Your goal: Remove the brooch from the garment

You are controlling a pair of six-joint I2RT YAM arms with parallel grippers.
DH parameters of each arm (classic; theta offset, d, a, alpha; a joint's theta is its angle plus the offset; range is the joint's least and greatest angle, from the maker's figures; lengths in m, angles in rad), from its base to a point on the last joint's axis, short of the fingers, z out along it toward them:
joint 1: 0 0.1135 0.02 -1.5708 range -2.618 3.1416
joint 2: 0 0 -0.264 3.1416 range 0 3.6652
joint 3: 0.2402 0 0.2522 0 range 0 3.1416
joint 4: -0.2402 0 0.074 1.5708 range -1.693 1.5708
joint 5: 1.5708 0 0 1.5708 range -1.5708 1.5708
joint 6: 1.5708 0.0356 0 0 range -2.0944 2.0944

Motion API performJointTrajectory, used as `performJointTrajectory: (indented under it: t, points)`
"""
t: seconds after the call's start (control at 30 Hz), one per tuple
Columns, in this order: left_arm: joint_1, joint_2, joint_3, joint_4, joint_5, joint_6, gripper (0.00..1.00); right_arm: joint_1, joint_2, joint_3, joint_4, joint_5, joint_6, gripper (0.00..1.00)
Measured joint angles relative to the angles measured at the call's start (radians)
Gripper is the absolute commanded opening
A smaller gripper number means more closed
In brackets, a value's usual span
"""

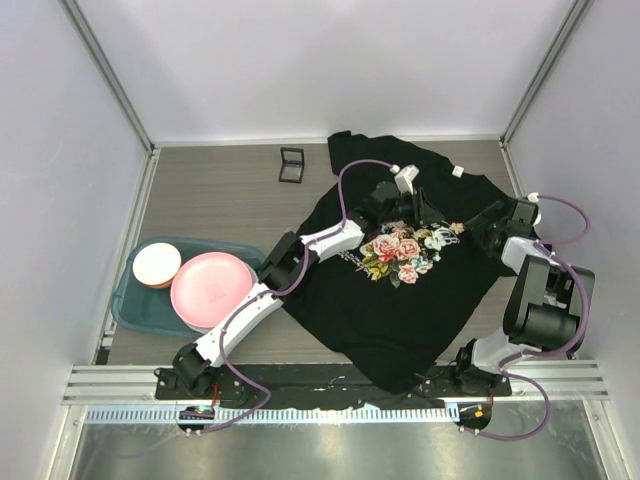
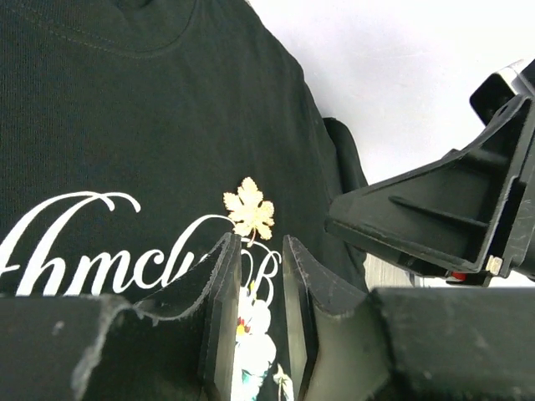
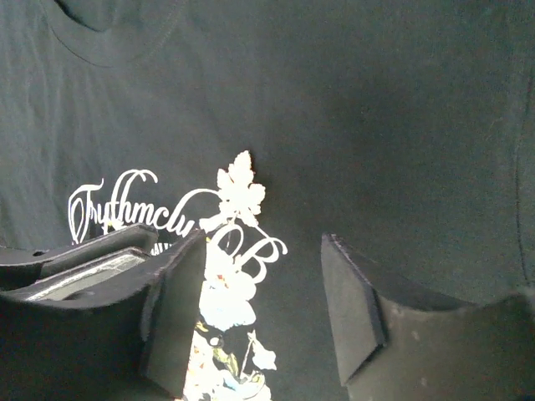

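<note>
The garment (image 1: 400, 300) is a black T-shirt with a rose print, lying flat on the table. The brooch (image 1: 456, 228) is a small gold leaf pinned beside the white script. In the left wrist view the brooch (image 2: 248, 210) lies just beyond my left gripper (image 2: 255, 251), whose jaws stand a narrow gap apart with nothing between them. My left gripper (image 1: 428, 214) comes in from the left. My right gripper (image 1: 478, 226) comes in from the right; its jaws stand wide apart and empty (image 3: 262, 246), with the brooch (image 3: 237, 192) just ahead of the left finger (image 3: 180, 292).
A teal bin (image 1: 130, 300) at the left holds a pink plate (image 1: 210, 288) and a white bowl (image 1: 157, 264). A small black square frame (image 1: 291, 165) lies at the back. The right gripper's body (image 2: 435, 217) sits close to my left gripper. Grey walls enclose the table.
</note>
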Motion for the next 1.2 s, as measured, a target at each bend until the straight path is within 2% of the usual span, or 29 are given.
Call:
performJointTrajectory:
  t: [0.13,0.33,0.8,1.07,1.13,1.2]
  points:
    - [-0.007,0.005,0.001,0.005,-0.013,-0.008,0.29,-0.013,0.027,-0.024,0.051,-0.026,0.011,0.51]
    - [-0.018,0.005,0.003,-0.005,-0.016,0.027,0.28,-0.019,0.094,-0.025,0.144,-0.080,0.026,0.47]
    - [-0.023,-0.016,0.003,-0.153,0.029,0.229,0.31,-0.019,0.189,-0.022,0.245,-0.151,0.052,0.35]
    - [-0.024,-0.052,0.003,-0.192,0.036,0.284,0.31,-0.019,0.222,-0.007,0.273,-0.183,0.063,0.29]
    - [-0.025,-0.058,0.003,-0.193,0.035,0.299,0.32,-0.019,0.224,-0.006,0.273,-0.187,0.066,0.29]
    - [-0.025,-0.060,0.003,-0.195,0.027,0.318,0.38,-0.019,0.224,-0.006,0.274,-0.193,0.068,0.29]
